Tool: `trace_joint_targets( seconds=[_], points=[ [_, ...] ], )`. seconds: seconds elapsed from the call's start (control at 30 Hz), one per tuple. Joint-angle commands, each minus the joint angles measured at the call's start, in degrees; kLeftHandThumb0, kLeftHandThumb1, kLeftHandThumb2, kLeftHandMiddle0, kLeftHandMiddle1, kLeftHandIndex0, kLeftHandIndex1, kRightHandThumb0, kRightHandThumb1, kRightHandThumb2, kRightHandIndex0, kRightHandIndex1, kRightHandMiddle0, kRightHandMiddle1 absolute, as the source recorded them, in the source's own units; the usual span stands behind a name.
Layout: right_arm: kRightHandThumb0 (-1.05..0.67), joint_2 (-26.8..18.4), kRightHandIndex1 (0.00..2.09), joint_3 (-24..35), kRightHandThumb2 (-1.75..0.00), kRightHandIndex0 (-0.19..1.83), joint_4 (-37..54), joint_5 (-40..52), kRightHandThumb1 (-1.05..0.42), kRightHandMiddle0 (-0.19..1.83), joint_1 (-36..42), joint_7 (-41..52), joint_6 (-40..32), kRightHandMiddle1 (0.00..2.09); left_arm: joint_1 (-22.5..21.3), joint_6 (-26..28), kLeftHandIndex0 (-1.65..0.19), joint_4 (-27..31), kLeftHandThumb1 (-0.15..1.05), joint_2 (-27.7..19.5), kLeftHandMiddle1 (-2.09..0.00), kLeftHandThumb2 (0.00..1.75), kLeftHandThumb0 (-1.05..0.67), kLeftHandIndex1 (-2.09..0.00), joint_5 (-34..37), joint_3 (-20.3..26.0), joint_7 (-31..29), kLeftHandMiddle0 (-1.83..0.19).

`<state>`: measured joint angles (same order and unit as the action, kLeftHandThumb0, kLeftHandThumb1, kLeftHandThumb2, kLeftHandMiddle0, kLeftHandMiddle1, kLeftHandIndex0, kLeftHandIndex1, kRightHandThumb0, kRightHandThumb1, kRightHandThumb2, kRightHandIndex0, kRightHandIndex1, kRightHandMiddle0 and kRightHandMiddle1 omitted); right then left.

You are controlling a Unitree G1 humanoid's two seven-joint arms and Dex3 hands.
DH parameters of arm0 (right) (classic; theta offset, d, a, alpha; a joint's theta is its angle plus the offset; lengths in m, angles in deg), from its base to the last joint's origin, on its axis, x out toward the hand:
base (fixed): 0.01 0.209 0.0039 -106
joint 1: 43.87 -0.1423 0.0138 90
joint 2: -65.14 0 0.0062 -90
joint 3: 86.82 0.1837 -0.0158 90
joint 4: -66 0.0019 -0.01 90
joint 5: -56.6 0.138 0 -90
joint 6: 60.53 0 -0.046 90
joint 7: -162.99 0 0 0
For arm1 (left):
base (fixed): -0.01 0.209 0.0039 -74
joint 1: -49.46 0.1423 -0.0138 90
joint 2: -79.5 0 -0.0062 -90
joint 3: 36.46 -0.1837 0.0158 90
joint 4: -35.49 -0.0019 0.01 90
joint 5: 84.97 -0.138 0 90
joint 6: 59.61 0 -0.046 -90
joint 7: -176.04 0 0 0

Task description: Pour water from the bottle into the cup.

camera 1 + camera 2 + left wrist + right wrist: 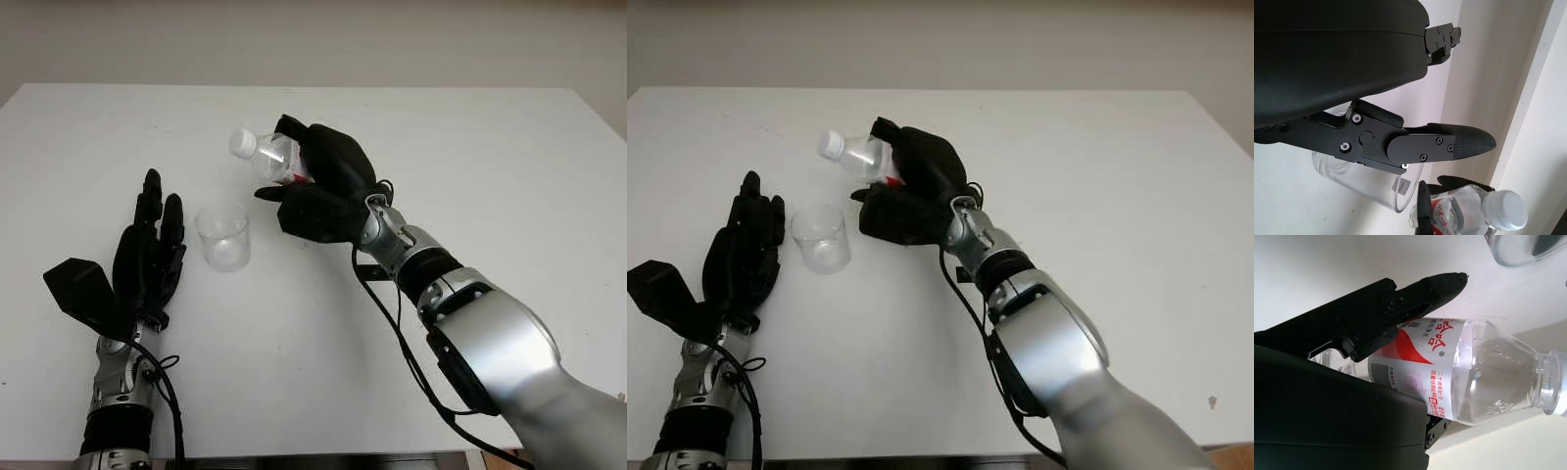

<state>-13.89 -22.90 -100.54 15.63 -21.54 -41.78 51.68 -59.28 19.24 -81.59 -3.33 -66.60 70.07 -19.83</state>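
Right hand is wrapped around the bottle, fingers curled over the red-and-white label, holding it in the air above the table. Bottle is tipped well over: long axis runs from the palm out toward the robot's left and slightly away, neck leading, white cap at the far end. Cap looks on, so nothing comes out as it stands. In the right wrist view there's clear water in the body, pooled along the low side toward the shoulder; exact fill is hard to judge from that angle. Cup stands upright on the table, clear plastic, looks empty, though I can't rule out a thin layer at the bottom. Key relation: the cup sits to the left of the right hand and nearer the robot than the bottle mouth, so the mouth looks past the rim on the far side, not over the opening. For a pour the neck has to come back toward the robot, over the cup. Left hand is open, holds nothing, just beside the cup on its left, not touching it; it's the nearer hand to the cup and could steady it.
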Motion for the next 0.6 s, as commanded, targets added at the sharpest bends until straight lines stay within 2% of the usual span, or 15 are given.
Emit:
trace_joint_targets(
  seconds=[0.0, 0.1, 0.3, 0.37, 0.4, 0.57],
  points=[
    [-0.43, -0.9, 2.09, -1.9, -0.23, 1.19, 0.1, -1.8, -1.05, 0.83, -3.4, -1.1, -0.6, 2.09, 0.8, -0.1, 0.16, -1.6, 1.05, 0.6, -0.05, 0.4, -0.72, -0.06, -0.1, 0.0, 0.3, 0.14],
    [-0.43, -1.3, 2.09, -3.7, -0.26, 1.15, -0.1, -3.3, -1.05, 0.77, -4.4, -0.3, -1.9, 2.09, 0.9, -0.5, 0.16, -1.8, 1.05, 0.8, -0.05, 0.41, -0.72, -0.06, -0.3, 0.0, 0.5, 0.14],
    [-0.41, -2.4, 2.09, -6.5, -0.19, 1.15, -0.3, -5.6, -1.05, 0.71, -5.3, -1.0, -2.9, 2.09, 0.7, -0.9, 0.16, -2.6, 1.05, 0.9, -0.05, 0.39, -0.73, -0.05, 0.1, 0.0, 0.3, 0.14],
    [-0.41, -2.6, 2.09, -7.7, -0.17, 1.16, -0.4, -6.7, -1.05, 0.49, -5.6, -2.0, -4.6, 2.09, 0.4, -1.5, 0.17, -3.5, 1.05, 1.0, -0.05, 0.38, -0.73, -0.05, 0.2, 0.1, -0.1, 0.15],
    [-0.41, -2.7, 2.09, -8.7, -0.14, 1.16, -0.4, -7.7, -1.05, 0.47, -5.8, -2.9, -5.9, 2.09, 0.2, -1.8, 0.16, -3.8, 1.05, 1.1, -0.05, 0.38, -0.73, -0.05, 0.2, 0.1, -0.1, 0.14],
    [-0.39, -2.3, 2.09, -13.0, -0.2, 1.19, -0.3, -12.2, -1.05, 0.55, -6.5, -7.8, -12.4, 2.09, -0.1, -1.9, 0.16, -4.1, 1.05, 1.4, -0.06, 0.39, -0.75, -0.06, -0.4, -0.5, 0.6, 0.13]
  ],
)
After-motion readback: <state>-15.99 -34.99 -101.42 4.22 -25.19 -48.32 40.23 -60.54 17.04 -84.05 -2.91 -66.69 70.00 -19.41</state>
